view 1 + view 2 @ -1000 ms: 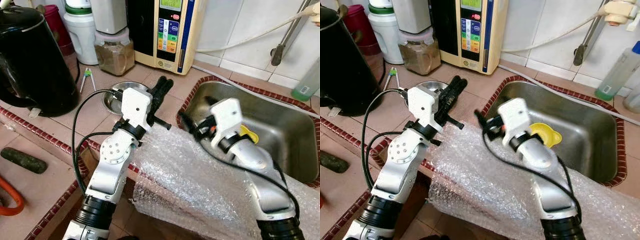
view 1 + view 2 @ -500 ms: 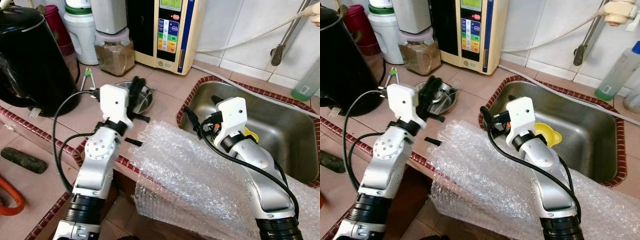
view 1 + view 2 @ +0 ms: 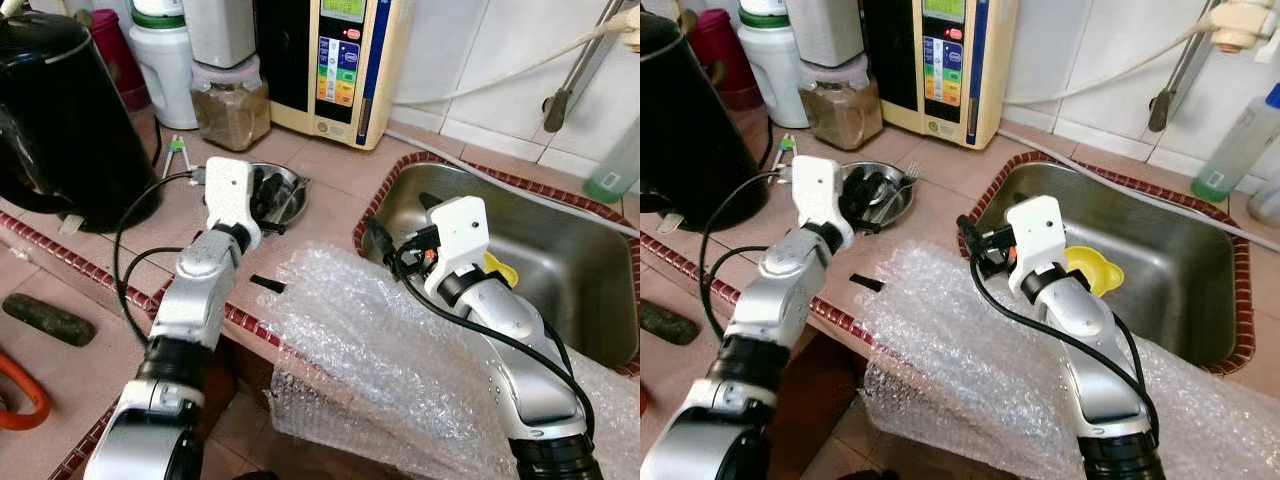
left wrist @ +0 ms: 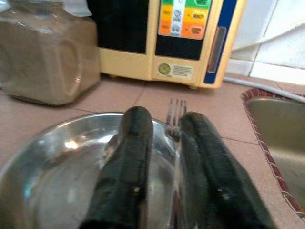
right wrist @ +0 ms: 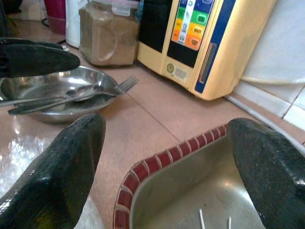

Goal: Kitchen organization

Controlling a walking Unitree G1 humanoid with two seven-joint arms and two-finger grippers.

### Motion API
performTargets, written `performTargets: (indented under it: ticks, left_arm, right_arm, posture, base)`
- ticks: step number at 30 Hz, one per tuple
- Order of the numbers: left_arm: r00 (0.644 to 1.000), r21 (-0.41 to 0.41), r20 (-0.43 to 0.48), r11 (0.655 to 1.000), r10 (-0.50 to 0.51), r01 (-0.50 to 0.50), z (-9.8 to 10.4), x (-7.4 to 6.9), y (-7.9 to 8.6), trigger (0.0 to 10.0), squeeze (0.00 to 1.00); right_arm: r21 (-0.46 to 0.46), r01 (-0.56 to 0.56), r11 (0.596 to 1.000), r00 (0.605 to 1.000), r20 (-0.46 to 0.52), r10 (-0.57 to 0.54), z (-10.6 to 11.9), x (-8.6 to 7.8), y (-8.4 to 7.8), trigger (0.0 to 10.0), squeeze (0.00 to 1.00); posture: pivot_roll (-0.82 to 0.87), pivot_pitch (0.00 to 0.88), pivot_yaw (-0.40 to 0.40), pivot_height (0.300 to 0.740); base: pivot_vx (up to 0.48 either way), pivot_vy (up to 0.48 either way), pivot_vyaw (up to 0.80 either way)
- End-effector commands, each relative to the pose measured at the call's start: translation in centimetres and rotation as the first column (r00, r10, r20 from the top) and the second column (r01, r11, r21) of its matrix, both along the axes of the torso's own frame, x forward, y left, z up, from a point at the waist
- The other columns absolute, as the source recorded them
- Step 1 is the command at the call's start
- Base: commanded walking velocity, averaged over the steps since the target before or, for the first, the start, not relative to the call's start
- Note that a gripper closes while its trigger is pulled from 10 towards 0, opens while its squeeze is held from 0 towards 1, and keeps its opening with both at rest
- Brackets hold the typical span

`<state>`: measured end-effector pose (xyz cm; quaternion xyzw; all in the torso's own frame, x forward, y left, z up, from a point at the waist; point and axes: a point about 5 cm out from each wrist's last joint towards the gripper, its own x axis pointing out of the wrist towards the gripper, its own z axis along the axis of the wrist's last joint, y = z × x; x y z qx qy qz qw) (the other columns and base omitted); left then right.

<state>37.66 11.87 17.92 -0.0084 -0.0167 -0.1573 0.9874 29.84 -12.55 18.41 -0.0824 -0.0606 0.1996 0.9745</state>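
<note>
Left pincer [image 4: 164,143]: it hangs low over the shallow round steel dish [image 3: 285,195] on the tiled pink surface [image 3: 335,165]; the two black fingers are a small gap apart, around nothing I can be sure of.
Fork: a steel fork [image 5: 97,90] lies across the dish, its tines over the rim toward the cream water-purifier box [image 3: 335,60]; in the left wrist view the tines show just beyond the fingertips.
Right pincer [image 5: 167,157]: it hovers over the near-left corner of the steel sink [image 3: 560,250], fingers spread wide, holding nothing.
Other things: a sheet of clear bubble wrap [image 3: 370,350] lies over the surface's front edge under the right arm; a yellow plastic funnel [image 3: 1092,270] sits in the sink; a jar of brown powder [image 3: 230,100] and a black kettle [image 3: 60,120] stand behind and to the left.
Step in hand: probably the reach for the cutlery in the dish.
Next move: it asks the left fingers to go down on both sides of the fork handle, then close, without pushing the dish.
</note>
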Motion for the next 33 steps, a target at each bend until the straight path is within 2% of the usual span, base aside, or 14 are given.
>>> performTargets:
  ticks: [1, 11, 20, 33]
  left_arm:
    - [0.999, -0.002, -0.029, 1.000, -0.016, 0.016, -0.1, 0.4, -0.2, 10.0, 1.00]
    - [0.999, -0.013, -0.023, 0.999, -0.032, 0.032, 0.0, 0.8, -0.8, 10.0, 1.00]
    - [0.995, 0.026, -0.097, 0.999, -0.040, 0.043, -1.4, 0.9, -0.7, 10.0, 1.00]
    - [0.990, 0.064, -0.134, 0.997, -0.033, 0.042, -1.8, 1.3, -0.6, 10.0, 1.00]
  right_arm:
    - [-0.012, 0.007, 1.000, 1.000, 0.003, -0.007, 0.1, -0.3, -0.1, 10.0, 0.00]
    - [-0.024, 0.016, 1.000, 1.000, 0.002, -0.016, 0.0, -0.5, -0.3, 10.0, 0.00]
    - [-0.036, 0.014, 0.999, 1.000, 0.000, -0.014, 0.0, -0.5, -0.3, 10.0, 0.00]
    - [-0.043, 0.021, 0.999, 1.000, -0.001, -0.021, 0.0, -0.6, -0.3, 10.0, 0.00]
  posture:
    - [-0.02, 0.080, -0.005, 0.740]
    - [-0.03, 0.088, -0.014, 0.740]
    - [-0.04, 0.089, -0.016, 0.740]
    - [-0.04, 0.091, -0.010, 0.740]
  base:
    - [0.000, 0.000, 0.00]
    - [0.000, 0.000, 0.00]
    - [0.000, 0.000, 0.00]
    - [0.000, 0.000, 0.00]
